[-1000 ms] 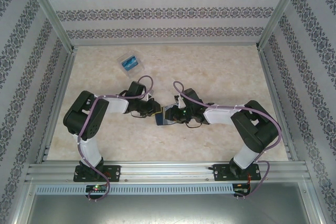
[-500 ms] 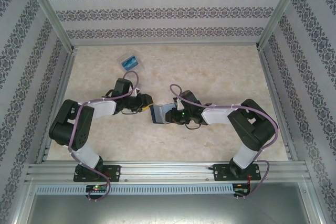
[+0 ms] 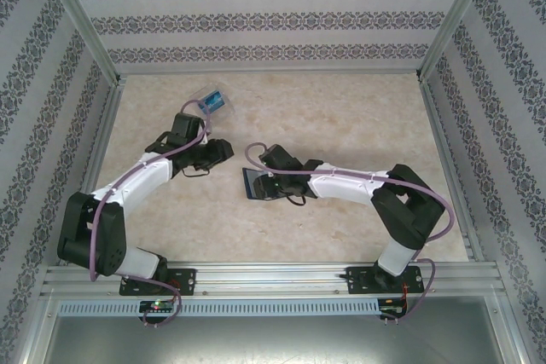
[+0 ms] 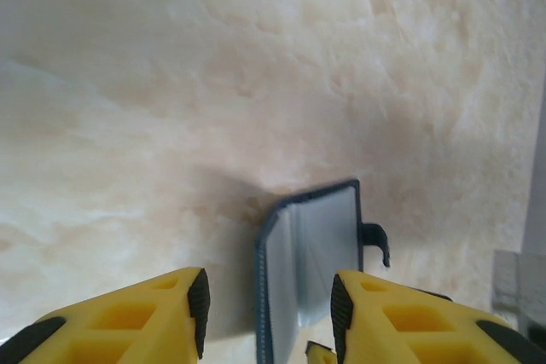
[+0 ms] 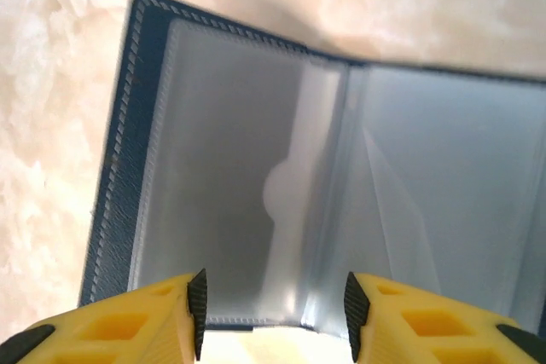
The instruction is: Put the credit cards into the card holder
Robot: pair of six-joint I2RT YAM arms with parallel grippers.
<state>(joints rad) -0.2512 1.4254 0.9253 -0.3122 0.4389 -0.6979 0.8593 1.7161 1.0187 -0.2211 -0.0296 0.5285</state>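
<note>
Zero cards show inside card holder (image 5: 256,151), spread on desk (image 3: 358,125); blue credit card (image 3: 213,105) sits in far-left clear box (image 3: 198,95); left end effector (image 4: 266,291) and right end effector (image 5: 271,296) gape empty.

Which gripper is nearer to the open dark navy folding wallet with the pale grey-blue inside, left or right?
Right. The right gripper hovers at the edge of the open dark navy folding wallet, jaws open. The left gripper is off to its left, apart, facing it.
</note>
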